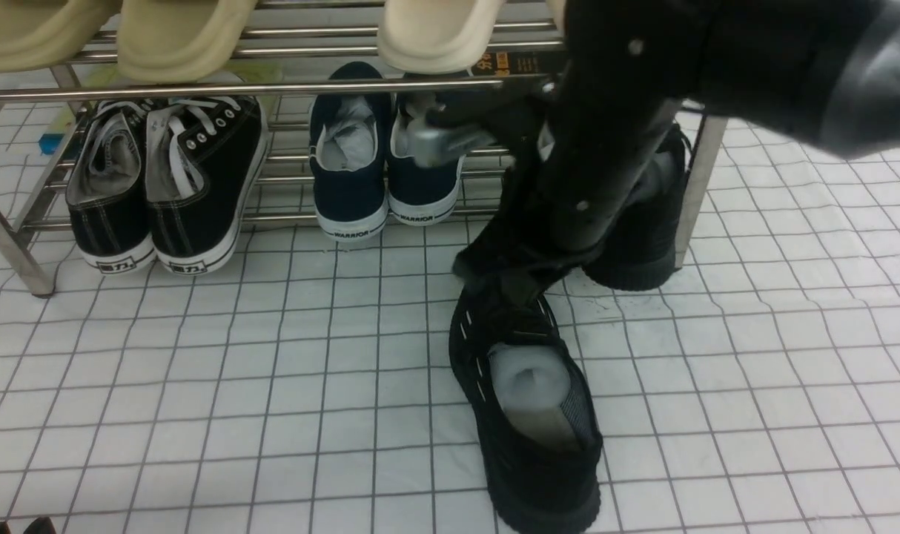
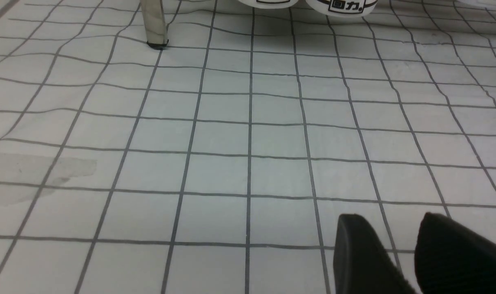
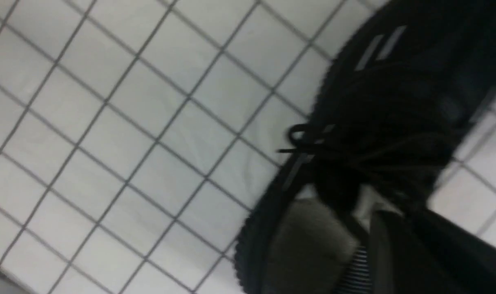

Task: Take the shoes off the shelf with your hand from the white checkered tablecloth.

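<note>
One all-black knit shoe [image 1: 528, 415] with white stuffing lies on the white checkered tablecloth [image 1: 272, 371], in front of the steel shelf [image 1: 235, 89]. My right gripper [image 1: 523, 288] moves above its tongue and laces, partly closed, and is not holding the shoe [image 3: 378, 110]; one finger [image 3: 399, 253] shows over the collar in the blurred right wrist view. The second black shoe [image 1: 643, 256] rests at the shelf's bottom right, partly behind my arm. My left gripper [image 2: 391, 228] hovers low over bare cloth, open, with nothing between its fingers.
Black canvas sneakers with white soles [image 1: 168, 185] and navy WARRIOR shoes [image 1: 383, 170] sit on the lower tier. Beige slippers [image 1: 176, 37] lie on the upper bars. A shelf leg [image 2: 154, 24] stands ahead of the left gripper, and a faint stain [image 2: 35, 175] marks the cloth.
</note>
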Motion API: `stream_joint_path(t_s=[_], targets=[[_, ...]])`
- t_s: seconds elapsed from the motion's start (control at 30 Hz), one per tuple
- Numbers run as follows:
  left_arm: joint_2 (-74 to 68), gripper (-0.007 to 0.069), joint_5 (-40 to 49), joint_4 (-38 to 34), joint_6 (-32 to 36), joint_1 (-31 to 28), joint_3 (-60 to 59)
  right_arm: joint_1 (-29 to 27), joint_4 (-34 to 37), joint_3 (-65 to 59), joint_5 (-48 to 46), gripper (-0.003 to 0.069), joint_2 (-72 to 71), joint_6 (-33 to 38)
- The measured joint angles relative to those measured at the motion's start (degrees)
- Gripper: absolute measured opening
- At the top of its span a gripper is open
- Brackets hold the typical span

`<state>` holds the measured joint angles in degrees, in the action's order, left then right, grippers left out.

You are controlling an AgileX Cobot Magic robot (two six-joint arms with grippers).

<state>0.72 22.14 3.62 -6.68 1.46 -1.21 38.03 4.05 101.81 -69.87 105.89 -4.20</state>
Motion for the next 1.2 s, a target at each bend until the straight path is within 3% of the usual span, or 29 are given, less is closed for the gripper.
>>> stream_joint_path(t_s=[0.2,0.33,0.4,0.43,0.47,0.5,0.6,0.7,0.8,0.9,1.0,1.1,1.2], targets=[[0.0,0.024,0.0,0.0,0.0,0.0,0.0,-6.87,-2.7,0.25,-0.8,-0.0005,-1.22,-1.34],[0.0,0.024,0.0,0.0,0.0,0.0,0.0,-9.27,-4.05,0.25,3.06,0.0071,-0.11,-2.27],[0.0,0.024,0.0,0.01,0.0,0.0,0.0,-9.48,-6.13,0.25,7.16,0.0191,1.27,-2.81],[0.0,0.024,0.0,0.01,0.0,0.0,0.0,-9.48,-6.26,0.25,7.16,0.0201,1.39,-2.79],[0.0,0.024,0.0,0.01,0.0,0.0,0.0,-9.55,-7.08,0.25,9.39,0.028,2.25,-2.83],[0.0,0.024,0.0,0.01,0.0,0.0,0.0,-9.55,-7.08,0.25,9.96,0.029,2.46,-2.83],[0.0,0.024,0.0,0.01,0.0,0.0,0.0,-9.55,-7.82,0.25,14.49,0.044,4.29,-2.97],[0.0,0.024,0.0,0.01,0.0,0.0,0.0,-9.55,-8.21,0.25,17.67,0.0507,6.28,-3.01],[0.0,0.024,0.0,0.01,0.0,0.0,0.0,-9.55,-8.58,0.25,19.14,0.0521,7.9,-3.01],[0.0,0.024,0.0,0.01,0.0,0.0,0.0,-9.55,-9.97,0.25,20.49,0.0505,10.02,-3.01],[0.0,0.024,0.0,0.01,0.0,0.0,0.0,-9.55,-12.31,0.25,21.14,0.0441,11.82,-3.45],[0.0,0.024,0.0,0.01,0.0,0.0,0.0,-9.55,-14.31,0.25,20.74,0.0274,12.89,-3.95],[0.0,0.024,0.0,0.01,0.0,0.0,0.0,-9.55,-14.02,0.25,18.13,0.0058,12.4,-4.08]])
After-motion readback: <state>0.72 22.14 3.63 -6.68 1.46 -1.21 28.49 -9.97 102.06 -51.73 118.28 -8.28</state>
